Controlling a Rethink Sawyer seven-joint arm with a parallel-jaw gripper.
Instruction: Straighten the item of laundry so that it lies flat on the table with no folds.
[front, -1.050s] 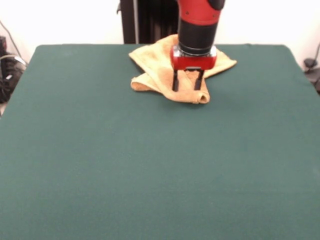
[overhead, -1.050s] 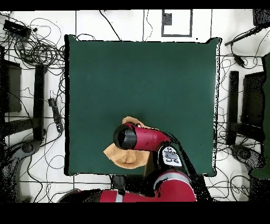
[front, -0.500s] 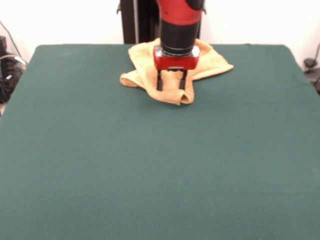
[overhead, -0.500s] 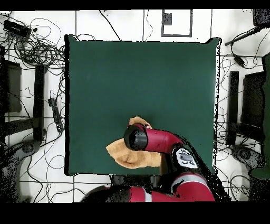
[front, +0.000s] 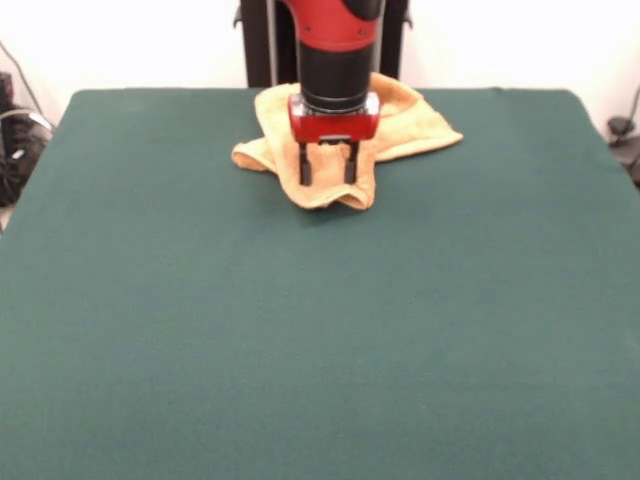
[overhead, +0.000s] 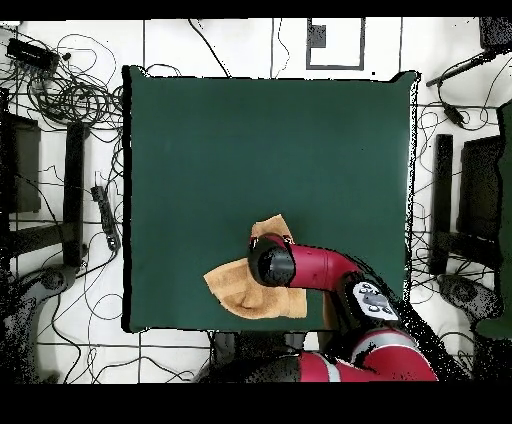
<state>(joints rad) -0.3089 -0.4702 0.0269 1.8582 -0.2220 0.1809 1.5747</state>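
Front view, towel: I log the item of laundry (front: 400, 125) as a yellow-orange terry towel, bunched and folded over itself, not flat.
Overhead view, towel: same cloth (overhead: 235, 288), a rumpled patch with one flap (overhead: 268, 226) sticking out past the arm toward the table's middle.
Towel position: on the table (front: 320, 340), close to the edge nearest the robot's base, well away from the other three edges; roughly midway along that edge (slightly off-centre, judging from overhead).
Table: dark green cloth cover, far larger than the towel; in the overhead view (overhead: 270, 150) most of it lies bare beyond the towel.
Arm: red and black, coming down over the towel; overhead it (overhead: 320, 268) covers much of the cloth.
Gripper: I read the gripper (front: 329, 175) as pointing straight down over the towel's front fold, its two black fingers (front: 305, 165) parted with cloth showing in the gap between them.
Gripper grip: fingers apart and nothing pinched that I can see; tips sit low against the fold, but contact with the towel I cannot confirm.
Towel folds: a thick rolled lip (front: 340, 197) just beneath the fingertips; a small lobe (front: 250, 155) to one side of the gripper; a broader wing on the other side.
Surroundings: cables (overhead: 70, 100) on the floor around the table.
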